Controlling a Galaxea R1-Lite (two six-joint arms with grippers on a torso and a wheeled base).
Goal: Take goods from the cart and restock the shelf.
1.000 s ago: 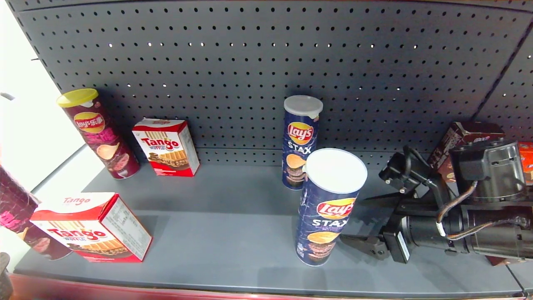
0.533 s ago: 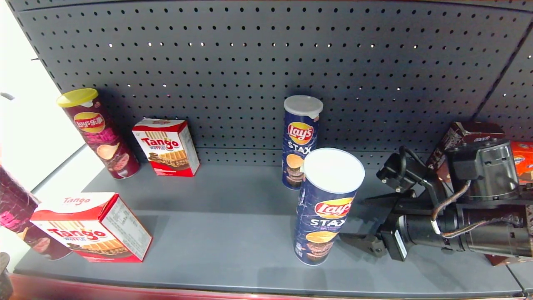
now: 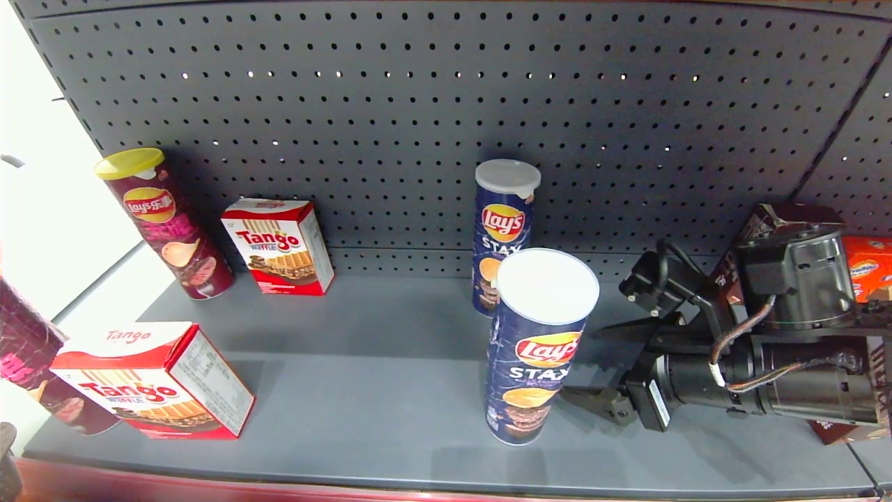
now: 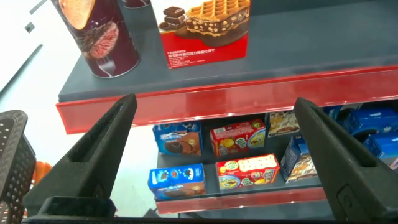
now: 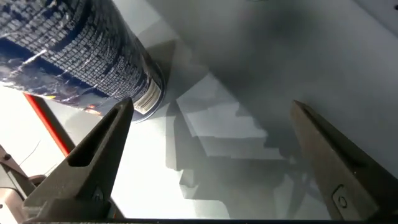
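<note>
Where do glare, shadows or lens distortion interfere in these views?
Head view: the left edge beside the maroon can is blown out white, and the upright cans, like the near blue can, seem to splay outward, likely wide-angle distortion. Right wrist view: stepped shadows fall on the shelf ahead of the right gripper. Left wrist view: even light, little glare.

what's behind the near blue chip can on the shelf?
A second blue chip can stands upright behind it, close to the pegboard. The lid of the near can covers its lower right part, so whether the two touch cannot be told.
</note>
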